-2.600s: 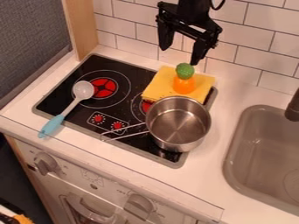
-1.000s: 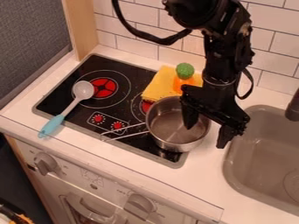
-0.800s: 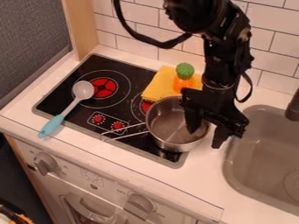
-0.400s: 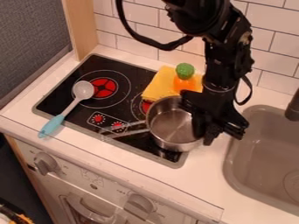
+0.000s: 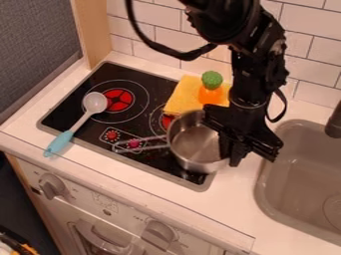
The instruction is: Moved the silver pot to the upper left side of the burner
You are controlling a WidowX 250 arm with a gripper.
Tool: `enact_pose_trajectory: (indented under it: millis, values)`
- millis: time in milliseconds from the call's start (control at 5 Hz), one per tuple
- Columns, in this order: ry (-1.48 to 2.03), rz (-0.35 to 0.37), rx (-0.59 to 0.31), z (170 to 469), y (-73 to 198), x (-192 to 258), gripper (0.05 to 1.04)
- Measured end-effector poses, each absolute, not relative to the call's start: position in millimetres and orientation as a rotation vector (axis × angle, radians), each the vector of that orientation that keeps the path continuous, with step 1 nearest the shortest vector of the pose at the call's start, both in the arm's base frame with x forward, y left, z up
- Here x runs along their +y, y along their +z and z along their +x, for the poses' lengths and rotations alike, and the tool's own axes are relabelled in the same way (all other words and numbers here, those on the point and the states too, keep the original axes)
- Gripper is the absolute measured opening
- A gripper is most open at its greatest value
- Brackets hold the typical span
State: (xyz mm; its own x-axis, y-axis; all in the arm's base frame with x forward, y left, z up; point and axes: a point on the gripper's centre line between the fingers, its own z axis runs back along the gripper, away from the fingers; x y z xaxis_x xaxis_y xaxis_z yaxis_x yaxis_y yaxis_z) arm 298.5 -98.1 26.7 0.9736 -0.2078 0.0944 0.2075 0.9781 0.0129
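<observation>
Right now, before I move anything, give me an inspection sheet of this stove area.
Surface: black cooktop set into the white counter.
Job's things: silver pot upright over the right part of the cooktop, handle toward the front left.
Clutter: blue-handled spoon across the left burner's edge and cooktop's front rim; yellow cloth behind the pot, orange toy with green top on it.
Gripper: closed on the pot's right wall.
Cables: black cable looping beside the arm, away from the pot.
Surroundings: sink at right, tiled wall behind.
People: nothing seen.
</observation>
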Motion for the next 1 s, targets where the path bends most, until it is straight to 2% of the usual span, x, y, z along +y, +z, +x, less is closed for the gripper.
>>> enact_pose_trajectory:
  millis: [200,400,800,1000]
  values:
    - [-0.198,-0.03,-0.154,278.7,73.1,-96.1,0.076]
    - [-0.209,-0.06,-0.132,271.8,98.3,-65.0,0.069]
    - [-0.389,0.027,-0.047,327.9,83.6,17.0,0.069]
    - [-0.436,0.073,-0.053,352.4,80.1,45.1,0.069]
